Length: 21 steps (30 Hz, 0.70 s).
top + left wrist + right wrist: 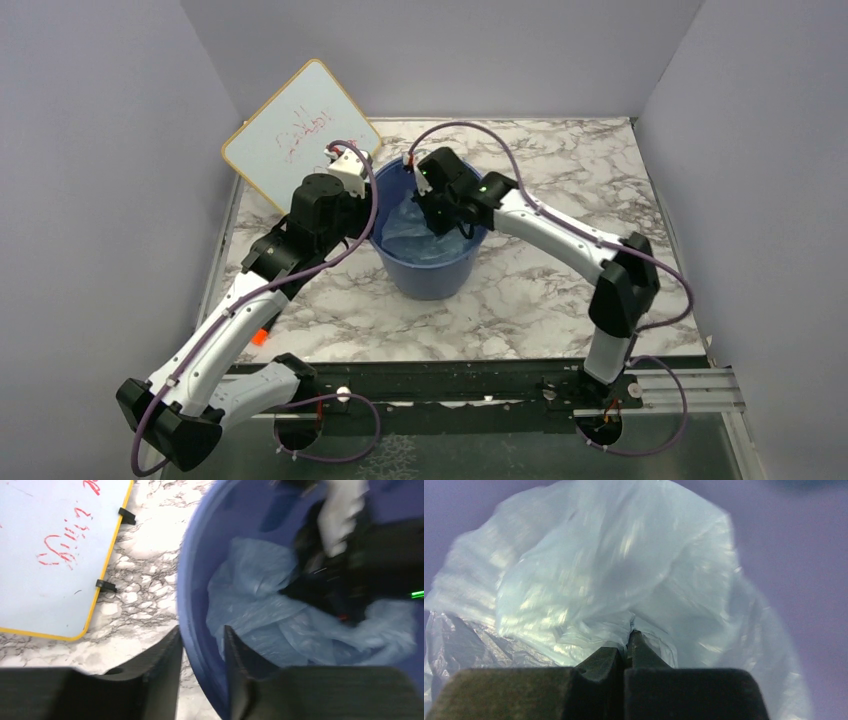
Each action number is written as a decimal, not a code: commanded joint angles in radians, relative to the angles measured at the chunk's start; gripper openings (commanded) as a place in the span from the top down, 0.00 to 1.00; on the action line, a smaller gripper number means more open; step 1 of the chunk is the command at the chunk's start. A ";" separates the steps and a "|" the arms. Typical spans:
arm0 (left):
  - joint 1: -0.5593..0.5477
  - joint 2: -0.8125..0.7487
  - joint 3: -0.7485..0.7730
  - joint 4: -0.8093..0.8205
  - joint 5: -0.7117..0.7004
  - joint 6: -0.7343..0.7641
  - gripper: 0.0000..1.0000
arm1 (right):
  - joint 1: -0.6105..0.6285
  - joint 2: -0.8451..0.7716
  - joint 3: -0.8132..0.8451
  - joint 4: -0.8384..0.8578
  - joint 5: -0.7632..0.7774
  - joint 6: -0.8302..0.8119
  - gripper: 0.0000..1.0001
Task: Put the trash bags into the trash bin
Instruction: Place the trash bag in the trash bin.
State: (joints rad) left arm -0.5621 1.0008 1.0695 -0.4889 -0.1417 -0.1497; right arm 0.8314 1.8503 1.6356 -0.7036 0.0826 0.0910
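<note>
**A:** What is hidden or hard to read?

**B:** The trash bin's [430, 278] floor is covered by the trash bag [418, 236]. From above, the right arm's wrist hides its own fingertips. The left wrist view is blurred, and the red writing on the whiteboard [290, 130] at the bench's [560, 290] far left corner is illegible.

**A:** And the claws?

**B:** The right claw [630, 635] is down inside the bin, closed tight on a fold of the bag. The left claw [202, 630] straddles the bin's rim at a narrow gap, with one finger [165, 665] outside and the other inside. I cannot tell whether they press the wall.

**A:** Where does the bin stand, and which way does it face?

**B:** It stands toward the far edge, slightly left of the middle. It is upright with its mouth up and its long axis vertical.

**A:** And the bag?

**B:** It lies crumpled inside the bin, below the rim. It is bunched around the right claw, and no clear long axis shows.
</note>
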 commanded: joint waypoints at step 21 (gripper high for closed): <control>-0.074 0.164 0.159 0.026 -0.092 -0.353 1.00 | 0.006 -0.457 -0.089 0.234 0.092 0.150 0.99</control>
State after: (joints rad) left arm -0.5835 1.1408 1.2221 -0.5167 -0.0849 -0.3462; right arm 0.8314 1.4494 1.5539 -0.5488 0.1265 0.2111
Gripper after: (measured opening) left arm 0.019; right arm 0.016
